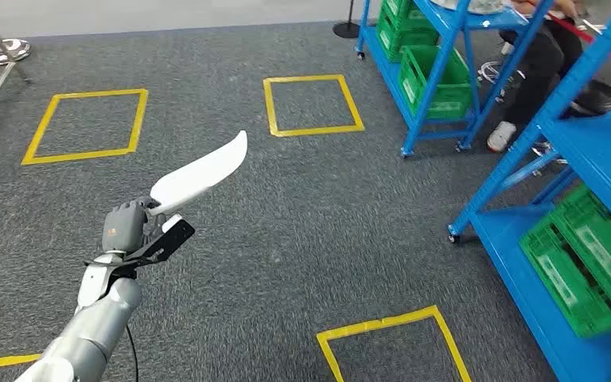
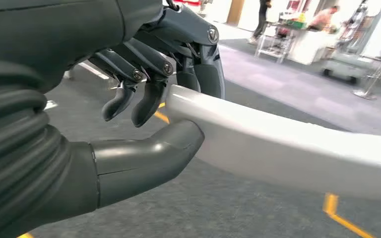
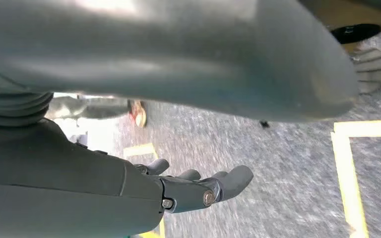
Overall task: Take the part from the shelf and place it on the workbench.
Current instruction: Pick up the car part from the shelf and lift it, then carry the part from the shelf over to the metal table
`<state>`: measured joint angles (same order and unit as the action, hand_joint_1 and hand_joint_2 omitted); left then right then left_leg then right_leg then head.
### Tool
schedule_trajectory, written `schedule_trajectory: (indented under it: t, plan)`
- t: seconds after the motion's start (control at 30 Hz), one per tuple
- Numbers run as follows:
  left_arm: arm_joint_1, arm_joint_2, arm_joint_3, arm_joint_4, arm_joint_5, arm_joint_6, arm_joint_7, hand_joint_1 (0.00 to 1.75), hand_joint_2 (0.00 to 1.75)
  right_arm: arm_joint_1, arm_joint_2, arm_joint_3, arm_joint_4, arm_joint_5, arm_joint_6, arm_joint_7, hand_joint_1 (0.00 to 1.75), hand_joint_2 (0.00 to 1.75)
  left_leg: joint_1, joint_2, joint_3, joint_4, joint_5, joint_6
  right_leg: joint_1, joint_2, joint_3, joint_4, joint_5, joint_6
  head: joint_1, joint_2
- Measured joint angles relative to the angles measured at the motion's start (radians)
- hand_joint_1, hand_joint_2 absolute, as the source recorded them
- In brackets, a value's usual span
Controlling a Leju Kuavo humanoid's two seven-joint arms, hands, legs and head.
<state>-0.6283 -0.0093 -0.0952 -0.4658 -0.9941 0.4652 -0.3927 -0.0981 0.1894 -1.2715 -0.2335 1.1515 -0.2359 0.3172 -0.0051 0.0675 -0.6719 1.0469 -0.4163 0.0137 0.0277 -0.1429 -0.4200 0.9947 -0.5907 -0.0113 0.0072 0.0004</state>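
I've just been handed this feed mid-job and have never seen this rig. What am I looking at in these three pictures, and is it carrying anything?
This is a walking humanoid with two silver arms. The head view looks forward and down from its body at grey carpet marked with yellow tape squares. Blue shelving with green crates stands on the right, and a seated person is behind it. The left robot hand grips one end of the long, curved white part. The left wrist view, taken just behind that hand, shows the thumb and fingers clamped on the part. The right wrist view shows the right robot hand over the carpet, fingers fairly straight, holding nothing.
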Motion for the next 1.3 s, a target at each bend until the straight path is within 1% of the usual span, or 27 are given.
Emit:
schedule_trajectory:
  t: [0.07, 0.13, 0.17, 0.23, 0.27, 0.3, 0.33, 0.4, 0.43, 0.47, 0.53, 0.57, 0.63, 0.67, 0.7, 0.77, 0.8, 0.87, 0.93, 0.97, 1.0, 1.07, 1.13, 1.2, 1.23, 1.27, 1.3]
  plan:
    - [-0.001, 0.000, 0.001, -0.002, 0.000, 0.001, 0.000, 1.55, 1.75, -0.002, 0.000, 0.000, 0.000, 0.000, 0.000, 0.001, 0.00, 0.00, 0.003, -0.017, 0.009, 0.000, -0.006, 0.006, -0.006, 0.023, -0.017, 0.035, 0.008, 0.005, 0.000, 0.000]
    - [-0.005, -0.001, 0.003, -0.006, -0.001, 0.002, 0.000, 1.55, 1.75, -0.002, 0.001, 0.000, 0.000, 0.001, 0.000, 0.001, 0.00, 0.00, 0.006, -0.049, 0.027, -0.001, -0.019, 0.017, -0.017, 0.087, -0.086, 0.149, 0.010, 0.014, 0.001, 0.000]
    - [-0.007, -0.003, 0.005, -0.006, -0.001, 0.002, 0.000, 1.55, 1.75, -0.001, 0.002, 0.000, 0.000, 0.001, 0.000, 0.001, 0.00, 0.00, 0.007, -0.066, 0.036, -0.001, -0.026, 0.019, -0.021, 0.117, -0.137, 0.221, -0.005, 0.018, 0.002, 0.000]
    - [-0.007, -0.008, 0.006, -0.006, -0.002, 0.002, 0.000, 1.55, 1.75, 0.002, 0.002, 0.000, 0.000, 0.001, -0.001, -0.001, 0.00, 0.00, 0.009, -0.102, 0.057, -0.002, -0.043, 0.019, -0.027, 0.137, -0.236, 0.323, -0.064, 0.022, 0.003, 0.000]
    - [-0.006, -0.009, 0.007, -0.006, -0.002, 0.002, -0.001, 1.55, 1.75, 0.003, 0.002, 0.000, 0.000, 0.001, -0.002, -0.001, 0.00, 0.00, 0.010, -0.120, 0.071, -0.001, -0.052, 0.017, -0.028, 0.138, -0.269, 0.333, -0.086, 0.023, 0.004, 0.000]
    - [-0.004, -0.009, 0.008, -0.006, -0.002, 0.002, -0.002, 1.55, 1.75, 0.004, 0.002, 0.000, 0.000, 0.002, -0.002, -0.001, 0.00, 0.00, 0.012, -0.137, 0.085, -0.001, -0.062, 0.013, -0.029, 0.139, -0.287, 0.311, -0.085, 0.023, 0.004, 0.000]
    - [-0.003, -0.009, 0.008, -0.006, -0.002, 0.002, -0.004, 1.55, 1.75, 0.005, 0.002, 0.000, 0.000, 0.002, -0.003, -0.001, 0.00, 0.00, 0.015, -0.153, 0.100, -0.001, -0.072, 0.009, -0.029, 0.145, -0.292, 0.261, -0.053, 0.023, 0.004, 0.000]
    - [-0.003, -0.010, 0.010, -0.006, -0.002, 0.002, -0.006, 1.55, 1.75, 0.009, 0.002, 0.000, 0.000, 0.004, -0.003, -0.001, 0.00, 0.00, 0.020, -0.182, 0.119, 0.000, -0.093, -0.002, -0.032, 0.182, -0.283, 0.128, 0.072, 0.023, 0.005, 0.000]
    - [-0.003, -0.010, 0.012, -0.005, -0.003, 0.003, -0.006, 1.55, 1.75, 0.010, 0.002, 0.000, 0.000, 0.004, -0.003, -0.004, 0.00, 0.00, 0.021, -0.195, 0.123, 0.000, -0.102, -0.009, -0.033, 0.200, -0.277, 0.081, 0.123, 0.021, 0.006, 0.000]
    - [-0.002, -0.011, 0.013, -0.005, -0.003, 0.003, -0.006, 1.55, 1.75, 0.011, 0.002, 0.000, 0.000, 0.005, -0.003, -0.007, 0.00, 0.00, 0.022, -0.209, 0.128, 0.001, -0.107, -0.016, -0.032, 0.213, -0.271, 0.052, 0.157, 0.018, 0.007, 0.000]
    - [0.000, -0.008, 0.018, -0.005, -0.004, 0.003, -0.006, 1.55, 1.75, 0.010, 0.002, 0.000, 0.000, 0.008, -0.003, -0.005, 0.00, 0.00, 0.021, -0.225, 0.138, 0.002, -0.113, -0.030, -0.030, 0.202, -0.255, 0.040, 0.171, 0.005, 0.007, 0.000]
    - [0.001, -0.005, 0.021, -0.006, -0.004, 0.004, -0.007, 1.55, 1.75, 0.009, 0.003, 0.000, 0.000, 0.009, -0.003, 0.003, 0.00, 0.00, 0.020, -0.213, 0.140, 0.009, -0.115, -0.034, -0.029, 0.191, -0.243, 0.035, 0.175, -0.003, 0.007, 0.000]
    - [-0.002, 0.000, 0.024, -0.006, -0.004, 0.006, -0.007, 1.55, 1.75, 0.007, 0.004, 0.000, 0.000, 0.009, -0.002, 0.019, 0.00, 0.00, 0.016, -0.151, 0.114, 0.063, -0.136, -0.039, -0.026, 0.169, -0.221, 0.033, 0.167, -0.017, 0.004, 0.000]
    - [-0.004, 0.000, 0.024, -0.006, -0.003, 0.007, -0.007, 1.55, 1.75, 0.007, 0.004, 0.000, 0.000, 0.009, -0.002, 0.023, 0.00, 0.00, 0.013, -0.114, 0.084, 0.117, -0.156, -0.040, -0.023, 0.158, -0.212, 0.032, 0.158, -0.023, 0.003, 0.000]
    - [-0.004, 0.000, 0.024, -0.006, -0.003, 0.007, -0.006, 1.55, 1.75, 0.007, 0.004, 0.000, 0.000, 0.009, -0.002, 0.023, 0.00, 0.00, 0.012, -0.092, 0.047, 0.176, -0.180, -0.040, -0.019, 0.146, -0.203, 0.032, 0.149, -0.028, 0.002, 0.000]
    - [0.000, 0.001, 0.025, -0.005, -0.003, 0.009, -0.005, 1.55, 1.75, 0.008, 0.004, 0.000, 0.000, 0.009, -0.001, 0.023, 0.00, 0.00, 0.012, -0.078, -0.012, 0.247, -0.205, -0.040, -0.013, 0.122, -0.183, 0.033, 0.127, -0.034, 0.002, 0.000]
    - [0.003, 0.001, 0.026, -0.005, -0.003, 0.009, -0.004, 1.55, 1.75, 0.008, 0.004, 0.000, 0.000, 0.009, -0.001, 0.023, 0.00, 0.00, 0.011, -0.076, -0.021, 0.239, -0.190, -0.039, -0.010, 0.110, -0.171, 0.034, 0.116, -0.035, 0.002, 0.000]
    - [0.004, 0.003, 0.029, -0.004, -0.002, 0.010, -0.002, 1.55, 1.75, 0.009, 0.004, 0.000, 0.001, 0.009, 0.000, 0.024, 0.00, 0.00, 0.005, -0.058, 0.004, 0.133, -0.103, -0.029, -0.005, 0.087, -0.142, 0.035, 0.092, -0.038, 0.002, 0.000]
    - [0.002, 0.005, 0.033, -0.003, -0.001, 0.012, 0.000, 1.55, 1.75, 0.009, 0.004, 0.000, 0.001, 0.008, 0.000, 0.021, 0.00, 0.00, -0.010, -0.014, 0.033, 0.033, -0.045, -0.012, -0.001, 0.063, -0.118, 0.035, 0.072, -0.034, 0.002, 0.000]
    - [0.001, 0.005, 0.035, -0.003, 0.000, 0.014, 0.002, 1.55, 1.75, 0.008, 0.005, 0.000, 0.002, 0.008, 0.000, 0.018, 0.00, 0.00, -0.015, 0.002, 0.040, 0.009, -0.033, -0.005, 0.001, 0.052, -0.111, 0.034, 0.066, -0.031, 0.002, 0.000]
    - [0.001, 0.006, 0.037, -0.003, 0.000, 0.017, 0.008, 1.55, 1.75, 0.007, 0.005, 0.000, 0.002, 0.007, 0.000, 0.014, 0.00, 0.00, -0.019, 0.005, 0.041, 0.004, -0.036, 0.000, 0.002, 0.041, -0.107, 0.034, 0.062, -0.026, 0.003, 0.000]
    - [0.001, 0.007, 0.044, -0.005, -0.003, 0.030, 0.037, 1.55, 1.75, 0.002, 0.004, 0.000, 0.002, 0.005, 0.000, 0.012, 0.00, 0.00, -0.015, -0.019, 0.048, -0.007, -0.026, 0.006, 0.005, 0.027, -0.100, 0.035, 0.050, -0.017, 0.003, 0.000]
    - [-0.003, 0.007, 0.049, -0.006, -0.008, 0.046, 0.068, 1.55, 1.75, -0.002, 0.004, 0.000, 0.002, 0.004, -0.002, 0.016, 0.00, 0.00, -0.003, -0.044, 0.056, -0.016, -0.027, 0.011, 0.001, 0.067, -0.119, 0.078, 0.023, -0.004, 0.006, 0.000]
    - [-0.007, 0.003, 0.053, -0.006, -0.002, 0.050, 0.073, 1.55, 1.75, -0.001, 0.004, 0.000, 0.002, 0.004, -0.003, 0.020, 0.00, 0.00, 0.005, -0.070, 0.061, -0.019, -0.029, 0.015, -0.013, 0.122, -0.187, 0.197, -0.020, 0.011, 0.010, 0.000]
    - [-0.007, -0.001, 0.056, -0.006, 0.003, 0.048, 0.070, 1.55, 1.75, 0.001, 0.004, 0.000, 0.002, 0.004, -0.004, 0.020, 0.00, 0.00, 0.007, -0.082, 0.061, -0.018, -0.031, 0.015, -0.020, 0.132, -0.229, 0.262, -0.035, 0.018, 0.010, 0.000]
    - [-0.004, -0.004, 0.059, -0.006, 0.007, 0.046, 0.067, 1.55, 1.75, 0.002, 0.004, 0.000, 0.002, 0.004, -0.006, 0.020, 0.00, 0.00, 0.009, -0.094, 0.062, -0.017, -0.034, 0.014, -0.026, 0.135, -0.263, 0.304, -0.035, 0.023, 0.010, 0.000]
    - [-0.001, -0.006, 0.062, -0.006, 0.007, 0.045, 0.066, 1.55, 1.75, 0.003, 0.003, 0.000, 0.002, 0.003, -0.008, 0.020, 0.00, 0.00, 0.012, -0.104, 0.063, -0.016, -0.036, 0.012, -0.031, 0.136, -0.281, 0.311, -0.016, 0.028, 0.011, 0.000]
